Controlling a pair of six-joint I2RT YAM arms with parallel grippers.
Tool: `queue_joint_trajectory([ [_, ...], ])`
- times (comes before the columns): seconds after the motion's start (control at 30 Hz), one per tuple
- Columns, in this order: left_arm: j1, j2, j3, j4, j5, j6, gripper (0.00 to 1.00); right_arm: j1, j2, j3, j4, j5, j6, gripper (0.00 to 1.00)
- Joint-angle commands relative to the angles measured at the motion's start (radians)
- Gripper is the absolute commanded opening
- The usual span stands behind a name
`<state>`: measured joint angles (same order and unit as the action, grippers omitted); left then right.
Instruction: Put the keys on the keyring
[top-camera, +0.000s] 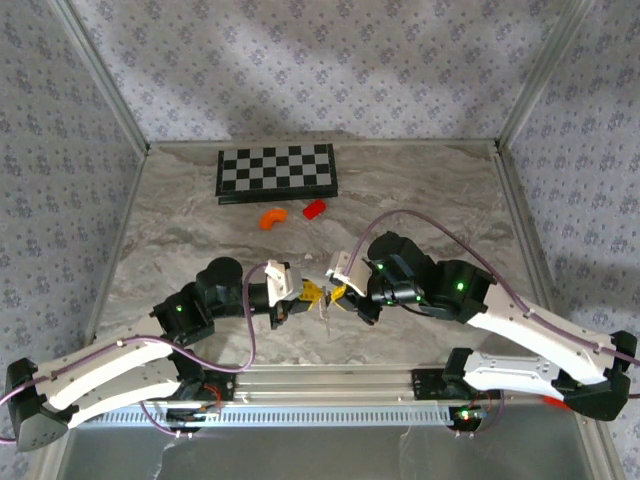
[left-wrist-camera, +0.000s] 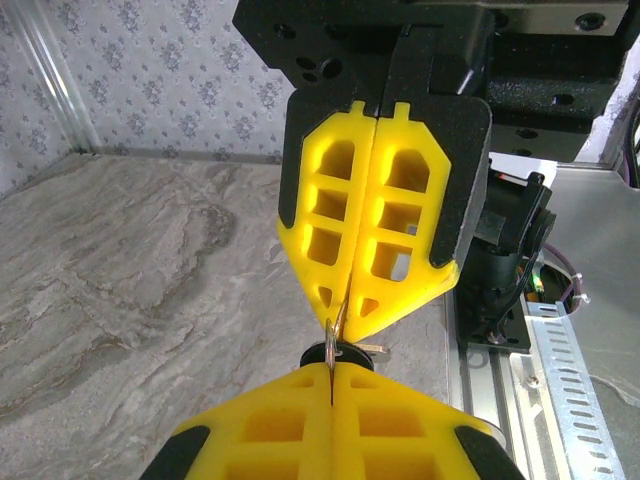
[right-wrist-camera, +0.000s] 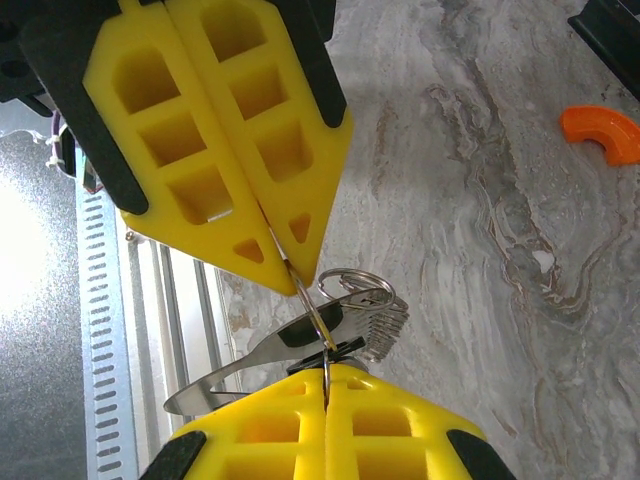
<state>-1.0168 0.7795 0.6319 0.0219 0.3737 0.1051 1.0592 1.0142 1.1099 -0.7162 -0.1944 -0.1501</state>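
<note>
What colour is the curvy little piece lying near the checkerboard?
Orange. The curved piece shows best in the right wrist view.

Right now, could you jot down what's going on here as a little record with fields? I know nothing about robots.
left pincer: shut, pinching the keyring
right pincer: shut, pinching the same loop from the other side
keyring: thin silvery loop between the two tips
key: small dark piece at the loop; whether it is threaded on, cannot tell
orange curved piece: on the table, beside the red block
checkerboard: far end of the table
</note>
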Motion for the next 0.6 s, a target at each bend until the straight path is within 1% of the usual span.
queue_joint_trajectory([
  [0.0,-0.008,-0.021,0.011,0.02,0.004,0.007,0.0,0.004,-0.017,0.014,-0.014,0.019,-0.002,0.0],
  [0.57,-0.009,-0.01,0.012,0.027,0.008,0.007,0.0,0.005,-0.009,0.01,0.008,0.001,-0.008,0.0],
])
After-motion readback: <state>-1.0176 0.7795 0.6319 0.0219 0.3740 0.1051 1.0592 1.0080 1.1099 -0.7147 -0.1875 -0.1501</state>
